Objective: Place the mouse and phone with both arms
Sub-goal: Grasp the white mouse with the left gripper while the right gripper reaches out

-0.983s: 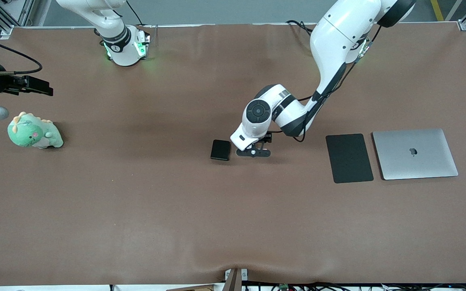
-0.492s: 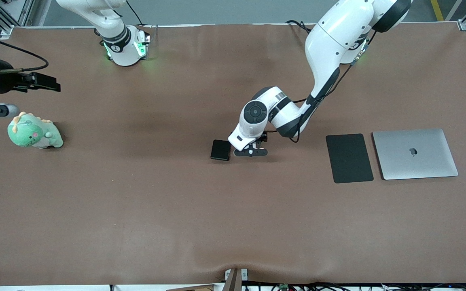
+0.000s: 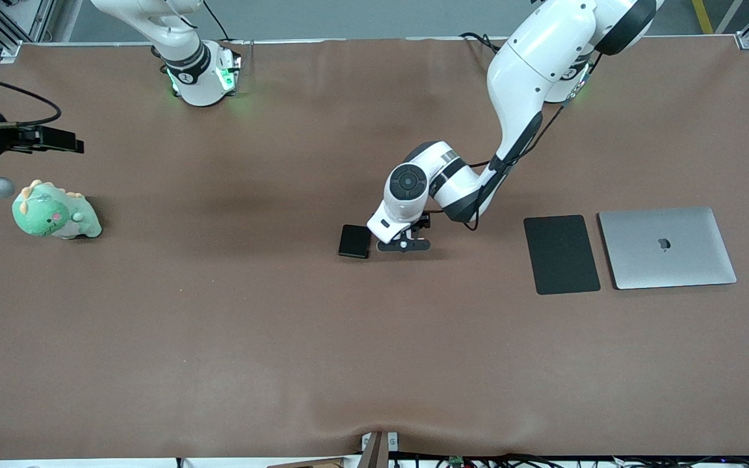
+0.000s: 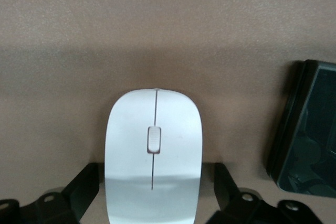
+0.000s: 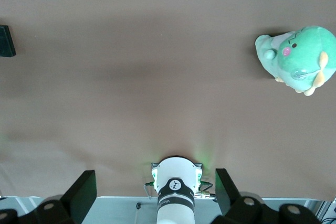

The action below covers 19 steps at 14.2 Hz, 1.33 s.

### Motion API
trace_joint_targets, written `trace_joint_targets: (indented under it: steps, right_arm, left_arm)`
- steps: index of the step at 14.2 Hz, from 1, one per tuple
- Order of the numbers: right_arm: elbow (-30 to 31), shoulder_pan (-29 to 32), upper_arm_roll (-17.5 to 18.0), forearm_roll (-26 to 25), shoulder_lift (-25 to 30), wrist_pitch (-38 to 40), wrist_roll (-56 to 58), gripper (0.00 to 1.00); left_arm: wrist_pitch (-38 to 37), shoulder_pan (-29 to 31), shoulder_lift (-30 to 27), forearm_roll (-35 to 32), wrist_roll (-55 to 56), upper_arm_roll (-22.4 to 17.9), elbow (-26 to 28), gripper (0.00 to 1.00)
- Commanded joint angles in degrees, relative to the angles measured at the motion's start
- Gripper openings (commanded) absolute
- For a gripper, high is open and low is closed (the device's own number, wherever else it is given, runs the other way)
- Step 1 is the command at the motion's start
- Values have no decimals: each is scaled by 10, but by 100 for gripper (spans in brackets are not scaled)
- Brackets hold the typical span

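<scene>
The white mouse [image 4: 153,156] lies on the brown table between the spread fingers of my left gripper [image 4: 152,192], with a small gap on each side. In the front view the mouse is hidden under the left wrist, and the left gripper [image 3: 404,245] is down at the table near its middle. The black phone [image 3: 354,241] lies flat right beside that gripper, toward the right arm's end; it also shows in the left wrist view [image 4: 310,129] and the right wrist view [image 5: 6,41]. My right gripper [image 3: 56,138] hangs high over the right arm's end of the table, open and empty [image 5: 152,198].
A green plush dinosaur [image 3: 54,212] sits at the right arm's end, also seen in the right wrist view [image 5: 298,59]. A flat black mouse pad [image 3: 561,254] and a closed silver laptop [image 3: 667,247] lie side by side toward the left arm's end.
My left gripper came down a little around the mouse and is starting to close. My right gripper shifted slightly back and forth at the table's end.
</scene>
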<state>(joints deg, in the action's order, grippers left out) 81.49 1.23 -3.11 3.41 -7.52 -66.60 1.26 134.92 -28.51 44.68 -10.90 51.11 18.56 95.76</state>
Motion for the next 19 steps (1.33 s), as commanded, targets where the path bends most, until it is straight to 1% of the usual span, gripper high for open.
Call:
trace_joint_targets:
  steps: [1,2,4,7,9,11,16,19]
  right_arm:
    - [-11,8,6,0,-16,1,4,100]
    - [-12,8,6,5,-32,2,4,100]
    - [-11,3,10,8,-34,9,3,100]
    - [-12,-14,12,10,-33,4,-3,100]
    - [-12,-29,14,13,-33,-6,-4,100]
    - [-10,-50,14,25,-38,-34,-5,100]
    - [-7,-85,14,56,-88,-96,-6,100]
    - [-7,-112,14,72,-114,-130,-16,100]
  left_arm:
    - [3,-8,7,-17,22,-6,-6,60]
    - [2,-8,6,-17,22,-6,-7,42]
    - [-2,-6,-1,-17,21,-6,-8,0]
    - [-23,4,-19,-18,19,-6,-10,0]
    - [-53,16,-44,-20,15,-5,-11,0]
    - [-85,35,-77,-20,-1,-5,-16,0]
    - [-176,107,-154,-18,-66,-2,-17,0]
    - [-235,165,-180,-18,-133,-2,-16,0]
